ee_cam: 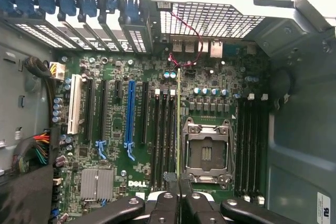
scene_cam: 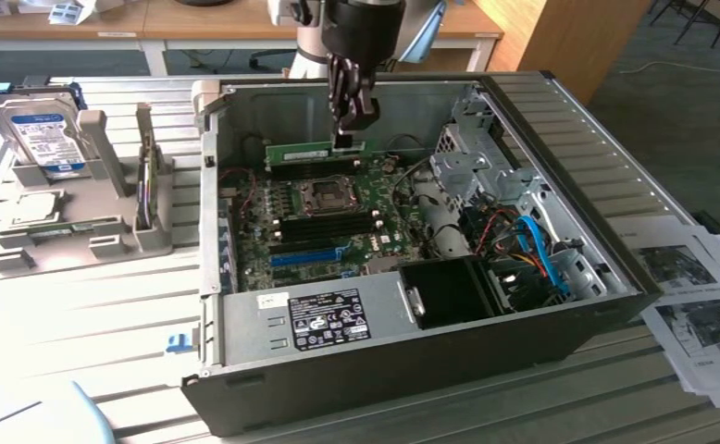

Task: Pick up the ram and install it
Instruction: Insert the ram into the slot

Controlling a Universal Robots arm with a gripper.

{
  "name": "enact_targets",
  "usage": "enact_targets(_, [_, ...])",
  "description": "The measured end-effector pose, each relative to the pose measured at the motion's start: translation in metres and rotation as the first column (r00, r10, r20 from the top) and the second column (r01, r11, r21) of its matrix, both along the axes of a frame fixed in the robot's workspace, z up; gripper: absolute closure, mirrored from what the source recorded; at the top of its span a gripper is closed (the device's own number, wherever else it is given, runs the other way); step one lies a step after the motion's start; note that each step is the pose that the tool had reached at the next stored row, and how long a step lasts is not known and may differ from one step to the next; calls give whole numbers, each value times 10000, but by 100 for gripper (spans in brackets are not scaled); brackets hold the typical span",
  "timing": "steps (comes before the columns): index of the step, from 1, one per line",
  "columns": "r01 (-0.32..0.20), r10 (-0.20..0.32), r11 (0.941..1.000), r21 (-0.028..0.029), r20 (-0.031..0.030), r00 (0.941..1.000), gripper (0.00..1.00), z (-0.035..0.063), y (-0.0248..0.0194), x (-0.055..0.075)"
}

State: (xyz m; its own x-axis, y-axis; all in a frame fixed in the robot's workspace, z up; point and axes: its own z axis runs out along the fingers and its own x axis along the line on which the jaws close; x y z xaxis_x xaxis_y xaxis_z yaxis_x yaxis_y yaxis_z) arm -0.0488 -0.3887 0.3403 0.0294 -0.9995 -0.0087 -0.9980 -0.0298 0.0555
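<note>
The black two-fingered gripper (scene_cam: 350, 137) is clamped on the ram (scene_cam: 304, 153), a thin green circuit-board stick with small dark chips. It pinches the stick near one end of its top edge, so most of the length juts out toward the exterior view's left. In the wrist view the gripper (ee_cam: 177, 183) looks straight down the ram (ee_cam: 178, 124), which shows edge-on as a pale thin line.

The stick hangs inside the open grey metal computer case (scene_cam: 582, 129), above the green motherboard (ee_cam: 113, 145) and not yet seated in anything. Below it runs a bank of long black memory slots (ee_cam: 164, 135), with the square silver processor socket (ee_cam: 206, 153) just beside them. The thin line sits over the slot nearest the socket, or the gap next to it; I cannot tell which.

To my eye, doing this well comes down to alignment. The stick should run parallel to the chosen slot, its lower edge level, and the off-centre grip may tip the free end as it goes down. Pressure wants to be straight and even, with the white end latches (ee_cam: 157, 92) clear of the board's corners.

Further out are a bright blue expansion slot (ee_cam: 129, 114), then a silver, blue-labelled hard drive (scene_cam: 42, 134) upright in a grey stand (scene_cam: 113, 245) outside the case.
</note>
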Motion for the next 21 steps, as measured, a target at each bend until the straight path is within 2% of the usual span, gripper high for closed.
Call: enact_targets(21, [0, 0, 10000, 0, 1, 10000, 89, -79, 0, 0])
